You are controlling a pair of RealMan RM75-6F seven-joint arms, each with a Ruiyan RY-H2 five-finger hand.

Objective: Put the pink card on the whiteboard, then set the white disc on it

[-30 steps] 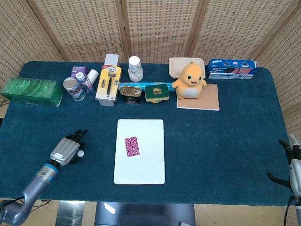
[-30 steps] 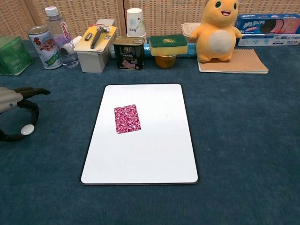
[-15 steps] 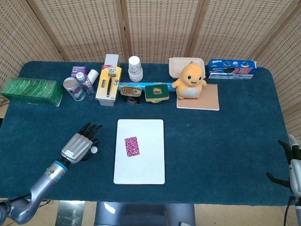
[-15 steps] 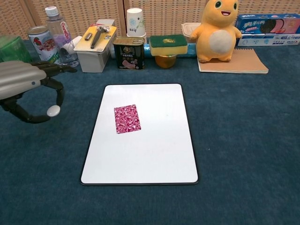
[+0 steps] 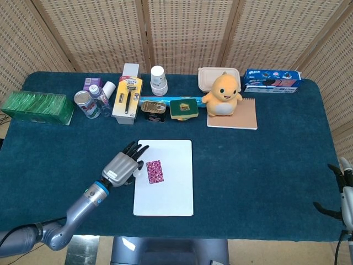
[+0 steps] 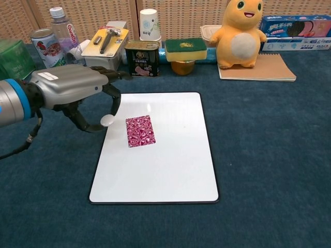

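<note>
The pink patterned card [image 5: 155,171] [image 6: 140,131] lies flat on the left half of the whiteboard [image 5: 171,193] [image 6: 165,165]. My left hand [image 5: 123,165] [image 6: 77,90] hovers over the board's left edge and pinches the small white disc [image 5: 137,173] [image 6: 107,120] between thumb and a finger. The disc hangs just left of the card, apart from it. My right hand [image 5: 345,190] is held up at the table's far right edge, its fingers apart and holding nothing.
Along the back stand a green box [image 5: 37,107], a can [image 5: 85,104], a bottle [image 6: 64,39], a razor pack [image 5: 127,98], a paper cup [image 5: 159,80], a tin [image 6: 142,58], a sponge [image 6: 185,49], a yellow plush toy [image 5: 223,95] on a notebook [image 5: 242,117], and a biscuit box [image 5: 271,80].
My left hand has carried the white disc rightward and forward, from the bare cloth at the left to the whiteboard's left edge beside the card. The right hand has stayed still.
</note>
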